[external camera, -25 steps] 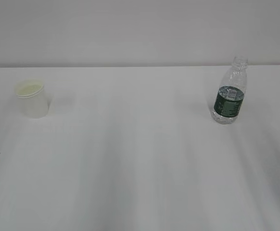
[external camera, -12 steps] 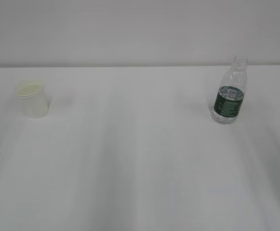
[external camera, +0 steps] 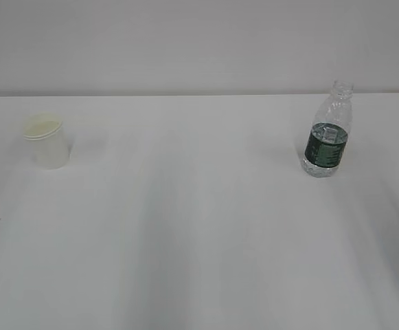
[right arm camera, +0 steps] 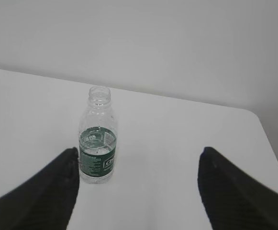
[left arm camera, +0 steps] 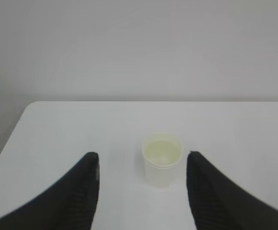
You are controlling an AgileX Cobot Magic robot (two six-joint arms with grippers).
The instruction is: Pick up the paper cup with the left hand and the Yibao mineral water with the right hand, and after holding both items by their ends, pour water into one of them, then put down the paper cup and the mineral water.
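- One cup (external camera: 47,141) upright at table (external camera: 199,240) left; one bottle (external camera: 327,134) upright at right, well apart
- Nothing between left gripper (left arm camera: 142,165) and cup; jaws apart, empty
- Right gripper (right arm camera: 138,160) jaws wide apart, empty; bottle just inside left finger (right arm camera: 57,184)

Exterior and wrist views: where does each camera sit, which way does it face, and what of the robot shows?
Exterior view: in front of the table, looking down at a slant toward the wall; cup left, bottle right; no robot parts visible.
Left wrist view: behind the open left gripper, facing the cup ahead between its fingers.
Right wrist view: behind the open right gripper, facing the bottle by its left finger.
Shared: each wrist view shares one object with the exterior view.
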